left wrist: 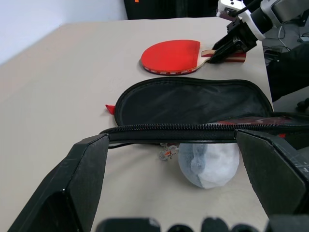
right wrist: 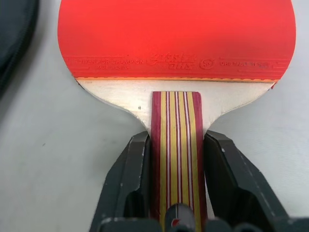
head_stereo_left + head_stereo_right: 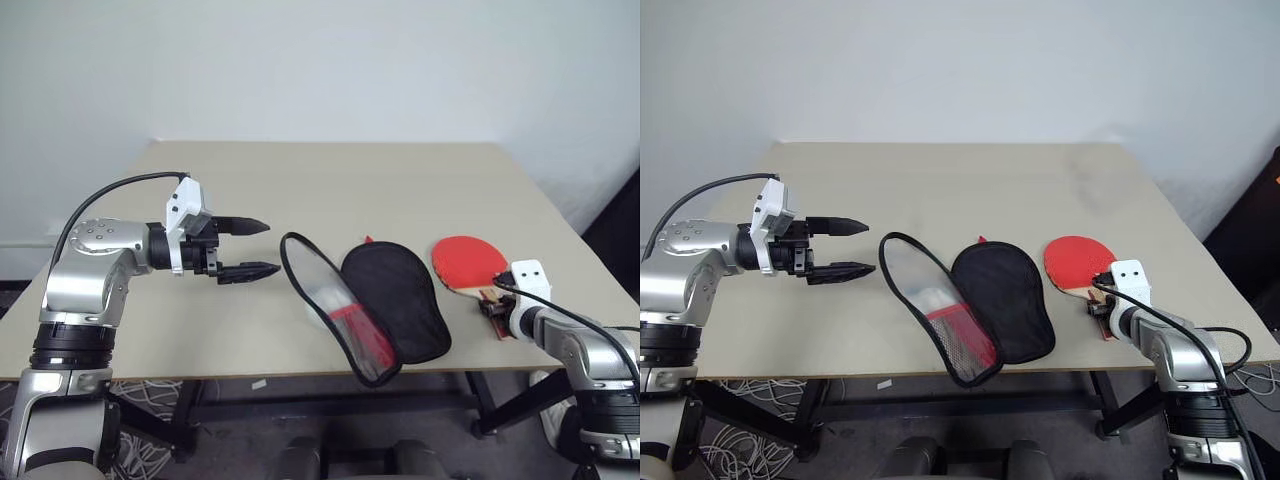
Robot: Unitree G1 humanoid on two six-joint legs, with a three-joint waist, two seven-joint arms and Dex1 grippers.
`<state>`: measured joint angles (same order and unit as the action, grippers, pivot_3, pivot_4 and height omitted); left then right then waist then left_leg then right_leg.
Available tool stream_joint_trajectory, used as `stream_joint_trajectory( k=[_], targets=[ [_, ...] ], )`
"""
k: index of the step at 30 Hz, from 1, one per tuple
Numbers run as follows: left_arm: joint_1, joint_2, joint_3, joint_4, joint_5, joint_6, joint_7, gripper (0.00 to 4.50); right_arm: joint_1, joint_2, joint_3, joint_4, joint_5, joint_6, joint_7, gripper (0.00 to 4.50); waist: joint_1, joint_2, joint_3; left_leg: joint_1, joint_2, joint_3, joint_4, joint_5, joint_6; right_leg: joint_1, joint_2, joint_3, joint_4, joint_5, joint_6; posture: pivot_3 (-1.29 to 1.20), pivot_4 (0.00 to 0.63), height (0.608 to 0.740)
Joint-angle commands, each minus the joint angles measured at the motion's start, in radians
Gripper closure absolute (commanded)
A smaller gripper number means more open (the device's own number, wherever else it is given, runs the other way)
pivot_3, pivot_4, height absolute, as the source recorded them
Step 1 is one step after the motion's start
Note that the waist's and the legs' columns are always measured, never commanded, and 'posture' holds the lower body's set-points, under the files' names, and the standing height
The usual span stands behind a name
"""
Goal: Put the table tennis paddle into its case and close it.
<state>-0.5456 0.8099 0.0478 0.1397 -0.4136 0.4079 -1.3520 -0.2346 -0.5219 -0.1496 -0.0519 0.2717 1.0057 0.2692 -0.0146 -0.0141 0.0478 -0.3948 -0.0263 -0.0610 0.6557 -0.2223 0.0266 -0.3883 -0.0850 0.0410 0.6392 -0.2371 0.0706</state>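
The table tennis paddle (image 3: 468, 262) lies flat near the table's right front, red face up, its striped handle (image 2: 176, 159) toward me. My right gripper (image 3: 495, 305) is shut on that handle, one black finger (image 2: 133, 174) pressed against each side. The case (image 3: 395, 300) lies unzipped in the middle front, black lining up. Its mesh-pocket flap (image 3: 335, 305) stands raised on the left side. My left gripper (image 3: 268, 247) hovers open above the table just left of the flap, pointing at it with nothing between its fingers.
A small white wad of paper (image 1: 208, 162) sits on the table by the raised flap. The beige table (image 3: 330, 190) runs back to a white wall. The paddle handle lies close to the table's right front edge.
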Motion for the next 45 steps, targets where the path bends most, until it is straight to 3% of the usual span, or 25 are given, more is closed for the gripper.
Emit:
stream_joint_trajectory(
  k=[1, 11, 20, 30, 45],
  targets=[
    [-0.033, -0.006, 0.004, -0.004, -0.007, -0.018, 0.002, 0.00, -0.063, 0.015, -0.099, -0.047, -0.020, -0.002, -0.088, 3.27, 0.000, 0.002, 0.001, -0.001, 0.000, 0.000, 0.000, 0.000, 0.000, -0.001, 0.000, 0.000, 0.000, 0.000, 0.000, 0.00, 0.000, 0.740],
    [-0.051, -0.029, -0.017, 0.060, 0.013, -0.053, 0.000, 0.00, -0.190, 0.277, -0.018, -0.389, 0.097, 0.264, -0.153, 3.27, -0.032, 0.007, 0.004, -0.001, 0.005, 0.001, -0.007, 0.000, 0.000, -0.004, 0.006, 0.004, 0.003, 0.001, -0.002, 0.00, 0.000, 0.740],
    [-0.060, -0.047, -0.028, 0.089, 0.022, -0.073, -0.002, 0.00, -0.126, 0.471, 0.091, -0.409, 0.046, 0.399, -0.256, 3.27, -0.031, 0.007, 0.004, -0.001, 0.002, -0.001, -0.006, 0.000, 0.000, -0.004, 0.003, 0.002, 0.003, 0.001, -0.001, 0.00, 0.000, 0.740],
    [-0.046, -0.040, -0.021, 0.078, 0.022, -0.071, 0.000, 0.00, -0.085, 0.520, 0.133, -0.363, 0.016, 0.410, -0.263, 3.27, -0.032, 0.007, 0.004, 0.000, 0.003, -0.001, -0.007, 0.000, 0.000, -0.005, 0.004, 0.002, 0.002, 0.001, -0.002, 0.00, 0.000, 0.740],
    [-0.037, -0.036, -0.022, 0.066, 0.018, -0.055, 0.001, 0.00, -0.068, 0.504, 0.198, -0.494, 0.031, 0.507, -0.219, 3.27, -0.032, 0.007, 0.004, 0.000, 0.003, -0.001, -0.008, 0.000, 0.000, -0.005, 0.004, 0.002, 0.002, 0.000, 0.000, 0.00, 0.000, 0.740]
  ],
)
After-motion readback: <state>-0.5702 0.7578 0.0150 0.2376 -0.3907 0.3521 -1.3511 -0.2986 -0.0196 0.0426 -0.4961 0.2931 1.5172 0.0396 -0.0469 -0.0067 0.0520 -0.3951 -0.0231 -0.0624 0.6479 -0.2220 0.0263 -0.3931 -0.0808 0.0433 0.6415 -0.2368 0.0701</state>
